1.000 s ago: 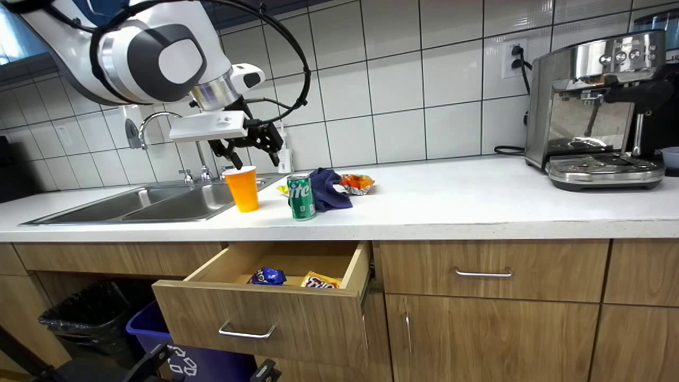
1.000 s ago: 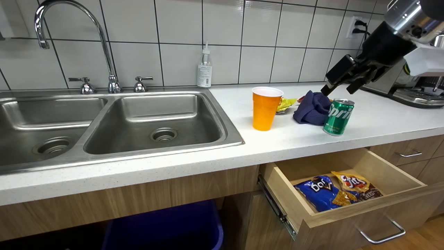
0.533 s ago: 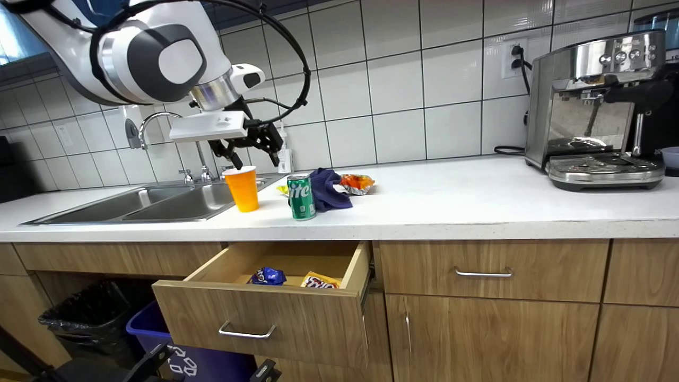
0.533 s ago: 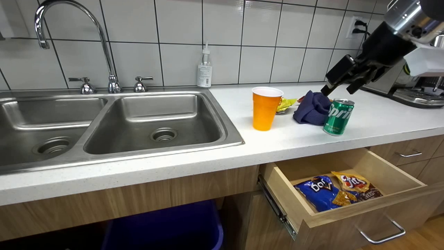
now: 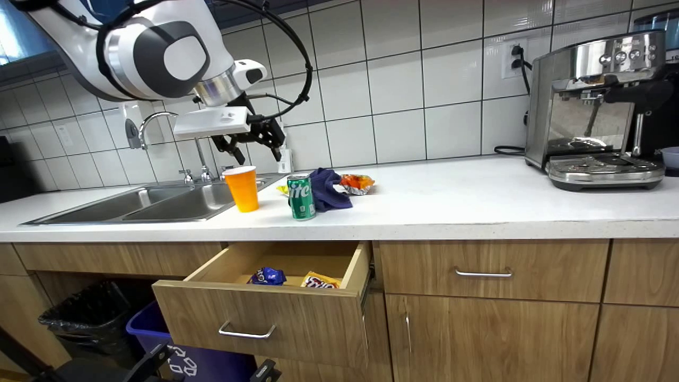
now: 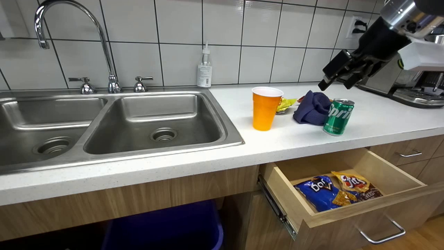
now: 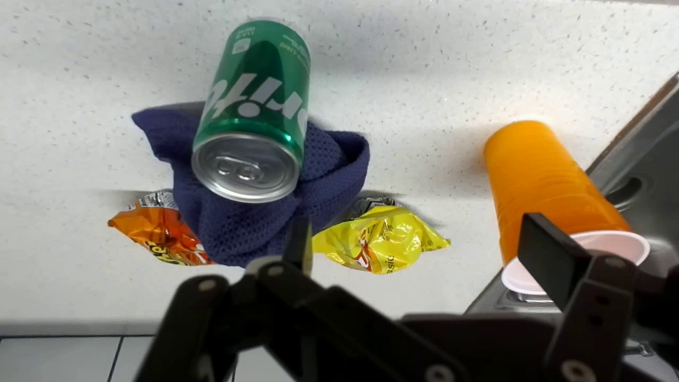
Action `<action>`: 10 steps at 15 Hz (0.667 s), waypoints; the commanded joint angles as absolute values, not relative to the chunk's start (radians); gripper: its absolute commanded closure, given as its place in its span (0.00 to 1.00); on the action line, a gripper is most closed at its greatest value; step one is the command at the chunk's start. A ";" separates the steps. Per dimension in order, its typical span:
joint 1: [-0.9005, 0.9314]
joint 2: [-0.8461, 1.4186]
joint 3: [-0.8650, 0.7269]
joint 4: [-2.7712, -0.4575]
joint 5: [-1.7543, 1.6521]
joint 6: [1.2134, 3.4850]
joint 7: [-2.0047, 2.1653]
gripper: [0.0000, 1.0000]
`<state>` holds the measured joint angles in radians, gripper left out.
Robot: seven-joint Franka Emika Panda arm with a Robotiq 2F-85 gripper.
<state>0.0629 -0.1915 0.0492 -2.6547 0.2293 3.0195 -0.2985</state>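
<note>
Bunched dark-blue woven cloth [image 7: 241, 228] lies on the white speckled countertop [image 7: 424, 69], seemingly below my black two-fingered gripper [image 6: 335, 85]. Upright green metal Sprite can [image 7: 257, 101] stands on its front-edge side; contact between them unclear. Flanking the cloth: shiny yellow foil snack bag [image 7: 384, 241] and crumpled orange foil bag [image 7: 159, 228]. Tapered orange plastic cup [image 7: 541, 175], white inside, upright, near the stainless-steel sink [image 6: 231, 137].

Jaws spread wide, nothing between them. Against half a second ago, I read a slight lift and small sideways drift in both exterior views; everything on the counter sits as it did. My judgement: a little more clearance over the group, nothing secured, nothing disturbed. Farther out, the pulled-out wood-fronted drawer [image 5: 297, 307] holds a blue chip bag [image 6: 319, 194] and a yellow-and-brown chip bag [image 6: 357, 184].
</note>
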 commanded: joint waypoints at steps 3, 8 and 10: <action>0.050 -0.119 0.039 -2.554 0.215 2.985 -0.295 0.00; 0.042 -0.053 0.034 -2.475 0.189 2.955 -0.285 0.00; 0.038 -0.028 0.029 -2.443 0.168 2.935 -0.273 0.00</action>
